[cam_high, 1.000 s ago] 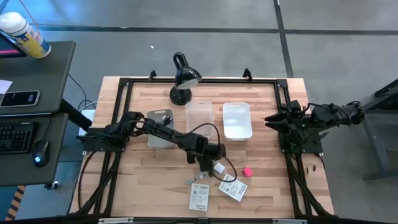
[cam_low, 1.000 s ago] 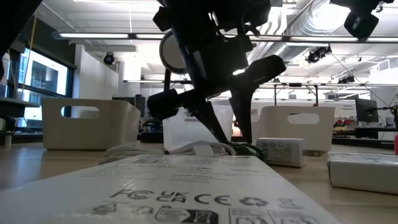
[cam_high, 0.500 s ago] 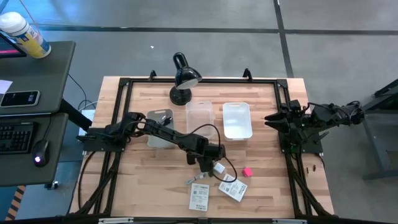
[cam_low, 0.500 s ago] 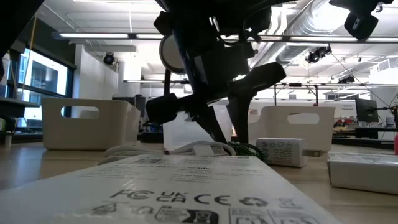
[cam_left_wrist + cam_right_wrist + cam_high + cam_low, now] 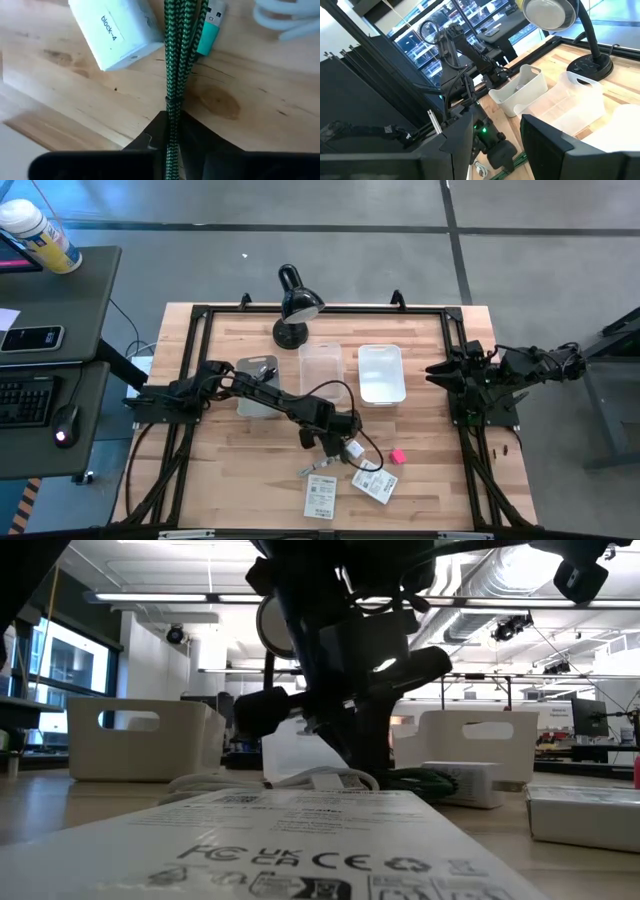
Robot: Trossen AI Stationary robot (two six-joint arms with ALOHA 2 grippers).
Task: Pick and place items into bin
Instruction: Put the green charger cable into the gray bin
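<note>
A green-and-black braided cord point(image 5: 175, 50), bundled in several strands with a green plug point(image 5: 209, 31), lies on the wooden table beside a small white block point(image 5: 117, 30). My left gripper point(image 5: 172, 122) points steeply down near the table's middle point(image 5: 338, 448) and is shut on that cord. A white cord point(image 5: 287, 20) lies close by. A tiny pink cube point(image 5: 397, 456) and two white printed packets point(image 5: 320, 497) point(image 5: 374, 483) lie flat toward the near edge. My right gripper point(image 5: 495, 150) waits open at the table's right edge point(image 5: 437, 370). My left gripper pinches the green cord's bundled strands point(image 5: 173, 102) between its two fingers, just past a dark band around the bundle. The fingers come steeply from above. The cord runs straight out from between the fingertips and lies on the table.
Three bins stand in a row at the table's middle back: a white one point(image 5: 381, 373), a clear one point(image 5: 321, 370) and a grey one point(image 5: 257, 385). A black desk lamp point(image 5: 293, 310) stands behind them. A dark frame point(image 5: 200, 315) edges the table.
My left gripper has stayed in place, rolled about its own pointing line, and shut its fingers on the green cord. The cord still lies on the table.
</note>
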